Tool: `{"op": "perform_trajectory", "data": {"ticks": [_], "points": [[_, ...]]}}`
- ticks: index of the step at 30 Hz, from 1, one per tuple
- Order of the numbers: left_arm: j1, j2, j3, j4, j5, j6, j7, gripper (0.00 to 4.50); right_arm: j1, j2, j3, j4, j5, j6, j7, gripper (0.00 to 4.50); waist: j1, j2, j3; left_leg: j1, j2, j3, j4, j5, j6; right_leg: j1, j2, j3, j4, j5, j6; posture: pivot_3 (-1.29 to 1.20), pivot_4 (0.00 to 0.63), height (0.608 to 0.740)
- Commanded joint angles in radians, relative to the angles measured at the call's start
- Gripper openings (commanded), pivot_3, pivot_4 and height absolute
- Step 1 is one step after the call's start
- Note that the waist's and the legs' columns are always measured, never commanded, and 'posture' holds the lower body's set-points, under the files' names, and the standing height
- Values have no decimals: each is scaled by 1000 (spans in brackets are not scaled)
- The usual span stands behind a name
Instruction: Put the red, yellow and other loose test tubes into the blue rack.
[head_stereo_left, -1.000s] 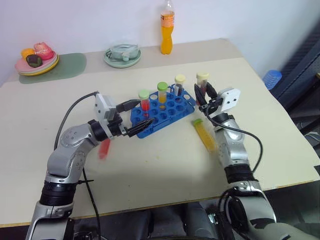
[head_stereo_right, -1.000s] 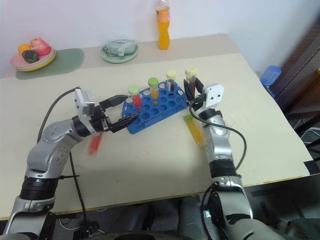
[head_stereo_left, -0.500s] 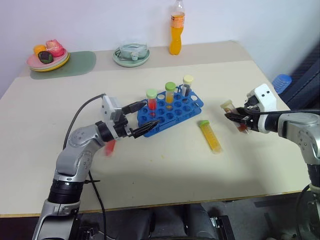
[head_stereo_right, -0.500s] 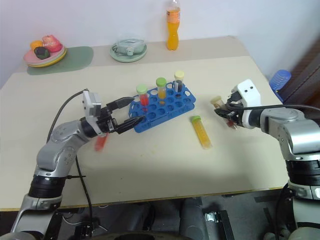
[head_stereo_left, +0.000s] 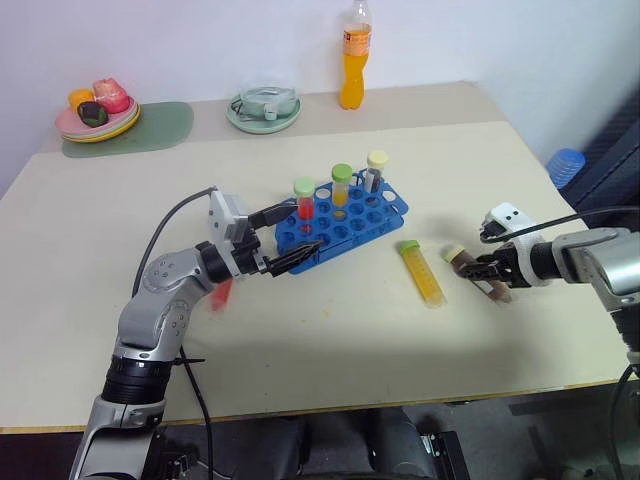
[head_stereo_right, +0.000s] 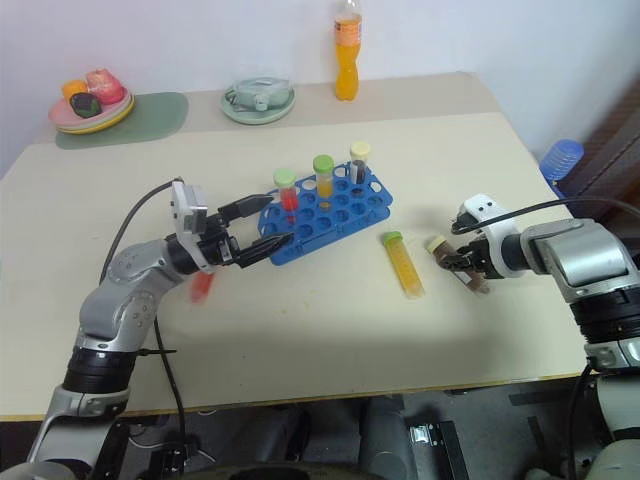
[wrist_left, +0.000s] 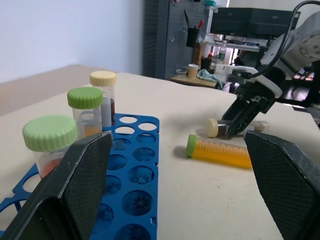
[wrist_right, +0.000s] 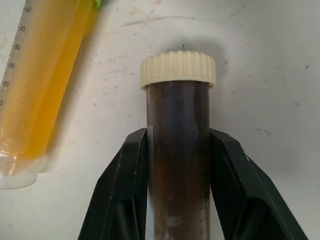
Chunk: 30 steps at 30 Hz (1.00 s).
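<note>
So the right gripper (head_stereo_right: 462, 266) is down at the table with its two black fingers (wrist_right: 125, 190) pinching the brown tube with the cream cap (wrist_right: 178, 150). That tube is lying flat just beside the yellow tube (head_stereo_right: 400, 264), well right of the blue rack (head_stereo_right: 325, 212). The left gripper (head_stereo_right: 258, 226) sits spread wide at the rack's near-left end, holding nothing.

Your beige table (head_stereo_left: 330, 330) carries the blue rack (head_stereo_left: 340, 222), a yellow tube (head_stereo_left: 421, 273) and brown tube (head_stereo_left: 470, 270) lying flat, a red tube (head_stereo_left: 220, 295), an orange soda bottle (head_stereo_left: 352, 56), a pale green dish (head_stereo_left: 265, 108) and a green mat (head_stereo_left: 160, 128).
</note>
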<state>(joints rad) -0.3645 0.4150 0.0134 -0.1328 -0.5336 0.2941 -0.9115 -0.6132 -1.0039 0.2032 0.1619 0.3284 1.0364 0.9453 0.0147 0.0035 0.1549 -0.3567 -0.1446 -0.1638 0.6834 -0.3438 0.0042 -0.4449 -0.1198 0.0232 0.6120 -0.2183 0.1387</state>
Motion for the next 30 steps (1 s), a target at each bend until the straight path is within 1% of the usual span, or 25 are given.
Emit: {"op": "perform_trajectory", "data": {"ticks": [1, 2, 4, 5, 9, 13, 18, 25, 30], "points": [[0, 4, 8, -29, -2, -12, 0, 4319, -19, -6, 0, 7, -43, -15, -8, 2906, 0, 0, 0, 0, 0, 0, 0, 0, 0, 0, 0, 0, 0, 0, 0, 0, 150, 740], [-1, 5, 9, -27, -2, -11, 0, 4319, -25, -4, -1, 9, -42, -7, -4, 3431, 0, 0, 0, 0, 0, 0, 0, 0, 0, 0, 0, 0, 0, 0, 0, 0, 150, 740], [-1, 7, 10, -27, -8, -5, -3, 4319, -31, -7, 0, 9, -45, -1, 3, 4344, 0, 0, 0, 0, 0, 0, 0, 0, 0, 0, 0, 0, 0, 0, 0, 0, 150, 740], [-2, 7, 10, -27, -8, -5, -4, 4319, -35, -9, -1, 8, -47, 0, 3, 4433, 1, 0, 0, 0, 0, 0, 0, 0, 0, 0, 0, 0, 0, 0, 0, 0, 150, 740], [-5, 2, 5, -22, -3, -9, -3, 4319, -45, -24, 15, -13, -61, 33, 16, 4433, 1, 0, 0, 0, 0, 0, 0, 0, 0, 0, 0, 0, 0, 0, 0, 0, 150, 740], [-12, -6, -2, -12, 1, -13, -7, 4319, -62, -59, 61, -59, -71, 120, 40, 4433, 3, 0, 0, 0, 0, 0, 0, 0, 0, 0, 0, 0, 0, 0, 0, 0, 150, 740], [-17, -15, -7, -4, 1, -14, -12, 4319, -86, -76, 106, -63, -78, 158, 72, 4433, 1, 0, 0, 0, 0, 0, 0, 0, 0, 0, 0, 0, 0, 0, 0, 0, 150, 740], [-6, -21, -9, -10, -1, -13, -9, 4319, -153, -54, 150, 4, -108, 163, 94, 4433, 1, 0, 0, 0, 0, 0, 0, 0, 0, 0, 0, 0, 0, 0, 0, 0, 150, 740], [6, -23, -5, -20, 0, -13, -3, 4319, -185, -29, 170, 11, -111, 180, 100, 4433, 0, 0, 0, 0, 0, 0, 0, 0, 0, 0, 0, 0, 0, 0, 0, 0, 150, 740]]}}
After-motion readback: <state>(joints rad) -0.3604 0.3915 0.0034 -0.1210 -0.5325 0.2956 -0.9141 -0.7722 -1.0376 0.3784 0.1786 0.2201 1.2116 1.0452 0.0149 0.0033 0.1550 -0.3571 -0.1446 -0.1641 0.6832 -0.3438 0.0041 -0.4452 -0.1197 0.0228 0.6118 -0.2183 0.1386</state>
